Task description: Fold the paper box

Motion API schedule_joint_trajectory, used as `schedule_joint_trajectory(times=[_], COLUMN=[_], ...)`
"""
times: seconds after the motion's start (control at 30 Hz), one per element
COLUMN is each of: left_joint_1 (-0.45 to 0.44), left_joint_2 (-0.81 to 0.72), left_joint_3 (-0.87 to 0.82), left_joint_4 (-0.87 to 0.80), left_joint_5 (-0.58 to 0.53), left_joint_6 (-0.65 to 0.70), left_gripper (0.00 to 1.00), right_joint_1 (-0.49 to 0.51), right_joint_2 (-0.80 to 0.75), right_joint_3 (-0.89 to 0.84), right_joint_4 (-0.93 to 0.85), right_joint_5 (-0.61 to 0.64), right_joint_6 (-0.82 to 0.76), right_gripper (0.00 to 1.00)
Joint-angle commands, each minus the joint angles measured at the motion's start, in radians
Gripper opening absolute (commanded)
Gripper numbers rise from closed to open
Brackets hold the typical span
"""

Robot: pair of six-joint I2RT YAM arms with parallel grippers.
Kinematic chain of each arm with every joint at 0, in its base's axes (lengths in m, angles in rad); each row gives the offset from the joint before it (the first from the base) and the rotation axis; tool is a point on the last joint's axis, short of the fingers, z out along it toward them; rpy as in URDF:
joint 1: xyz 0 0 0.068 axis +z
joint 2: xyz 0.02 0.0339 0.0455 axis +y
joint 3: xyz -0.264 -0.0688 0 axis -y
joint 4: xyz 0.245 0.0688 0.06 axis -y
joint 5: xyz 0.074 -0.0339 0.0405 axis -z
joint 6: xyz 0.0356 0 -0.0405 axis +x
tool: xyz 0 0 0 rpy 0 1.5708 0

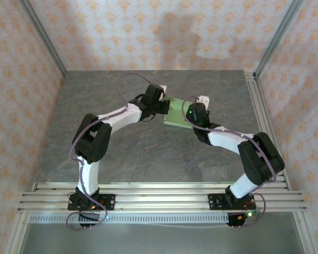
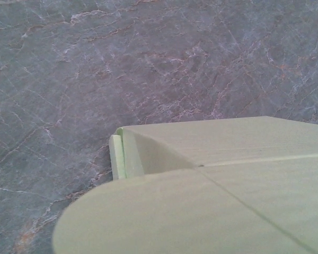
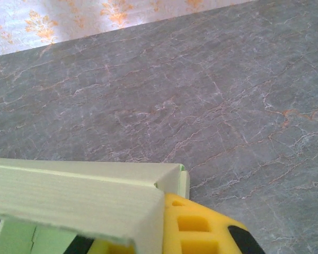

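The paper box [image 1: 176, 113] is pale yellow-green card held up above mid-table, pinched from both sides. My left gripper [image 1: 163, 107] meets its left edge. In the left wrist view a rounded flap [image 2: 164, 217] of the box runs up to the lens and hides the fingers; a folded corner [image 2: 128, 153] is in the air above the table. My right gripper [image 1: 193, 115] is at the box's right edge. In the right wrist view a raised wall of the box [image 3: 79, 193] passes between the jaws, with one yellow finger [image 3: 201, 227] beside it.
The grey marble-look table [image 1: 148, 148] stretches in front of and behind the box. Aluminium rails [image 1: 159, 193] cross the near edge, and a rail [image 1: 261, 114] runs along the right side. Patterned walls enclose the back and sides.
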Motion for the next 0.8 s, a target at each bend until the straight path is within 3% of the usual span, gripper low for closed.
schedule_joint_trajectory(times=[0.0,0.77], left_joint_1=[-0.01,-0.048], left_joint_2=[-0.041,-0.022], left_joint_3=[-0.045,-0.22], left_joint_4=[0.084,0.242], left_joint_5=[-0.027,-0.103], left_joint_6=[-0.045,-0.07], left_gripper=[0.03,0.03], right_joint_1=[0.013,0.022], right_joint_2=[-0.009,0.094], right_joint_3=[-0.029,-0.229], right_joint_4=[0.176,0.528], right_joint_5=[0.012,-0.095], right_joint_6=[-0.02,-0.106], right_gripper=[0.0,0.02])
